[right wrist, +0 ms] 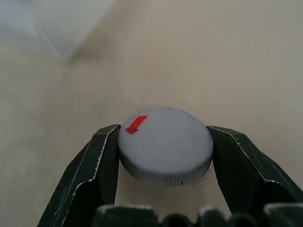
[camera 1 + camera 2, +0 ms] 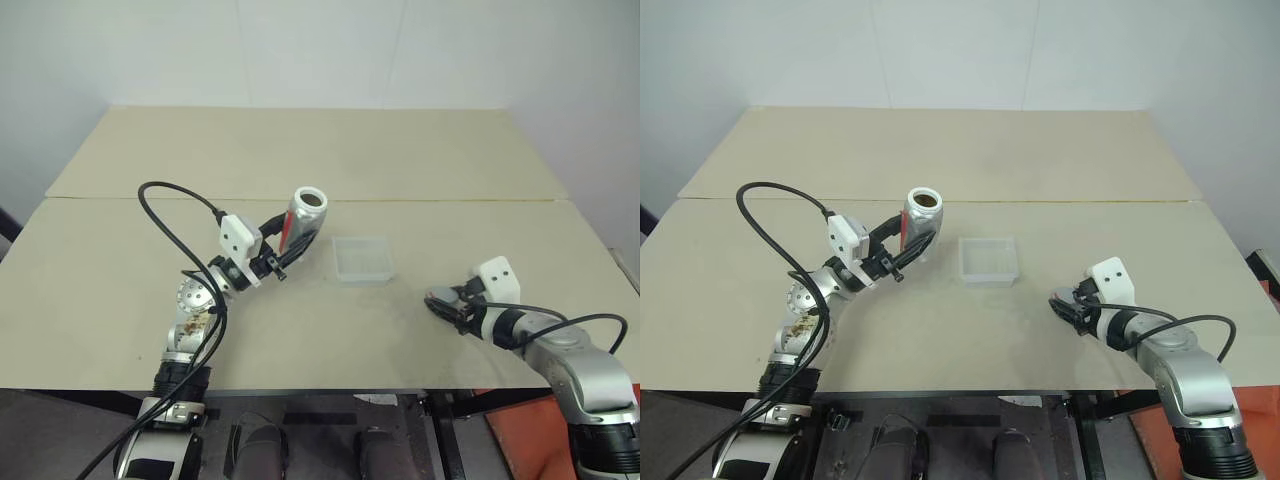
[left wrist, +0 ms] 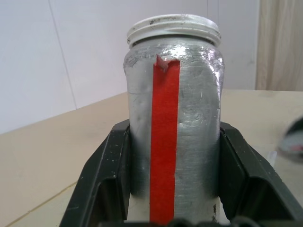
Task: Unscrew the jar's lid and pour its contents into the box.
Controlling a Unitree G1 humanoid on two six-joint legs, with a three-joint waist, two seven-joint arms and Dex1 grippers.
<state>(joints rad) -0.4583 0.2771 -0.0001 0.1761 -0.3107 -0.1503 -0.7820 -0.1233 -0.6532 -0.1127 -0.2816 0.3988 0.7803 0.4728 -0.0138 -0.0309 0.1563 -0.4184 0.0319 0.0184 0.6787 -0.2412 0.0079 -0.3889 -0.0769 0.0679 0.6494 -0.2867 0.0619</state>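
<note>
Lid off: right tool (image 1: pixel 163 156) pinches the lid (image 1: pixel 164 144), left tool (image 3: pixel 173 165) clamps the open jar (image 2: pixel 303 218); next, tip it over the box (image 2: pixel 361 259).

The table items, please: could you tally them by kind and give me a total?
Jar, open, in the left claw: 1
Lid, in the right claw: 1
Box, on the table: 1
Total: 3

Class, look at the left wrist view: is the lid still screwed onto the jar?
No: the jar shows a bare threaded mouth, and the lid sits between the right pincer's fingers.
</note>
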